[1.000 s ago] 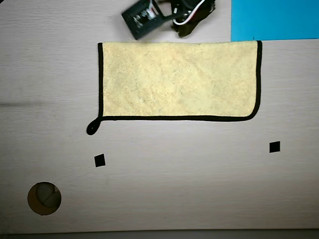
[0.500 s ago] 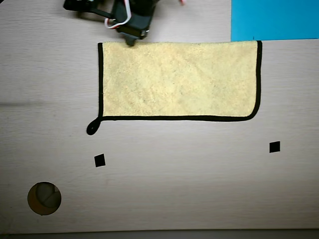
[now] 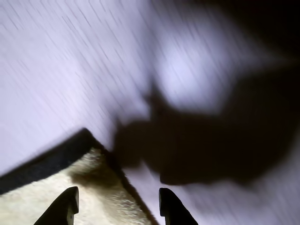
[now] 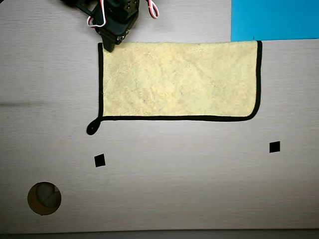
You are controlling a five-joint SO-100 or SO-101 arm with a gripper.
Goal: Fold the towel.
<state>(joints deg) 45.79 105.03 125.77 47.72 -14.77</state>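
Note:
The towel [image 4: 179, 82] is a pale yellow terry rectangle lying flat on the table in the overhead view. Black edging runs along its left, bottom and right sides, and a small black loop [image 4: 92, 128] sits at the lower left corner. Its top edge shows no black edging. My gripper [image 4: 110, 44] is over the towel's upper left corner. In the wrist view the gripper [image 3: 119, 201] is open. One finger [image 3: 65, 206] is over the towel corner [image 3: 89, 187] and the other finger [image 3: 171, 206] is over the bare table past the edging.
A flat bright blue sheet [image 4: 274, 20] lies at the upper right, touching the towel's top right corner. Two small black squares [image 4: 99, 160] [image 4: 274, 147] mark the table below the towel. A round hole [image 4: 44, 198] is at the lower left.

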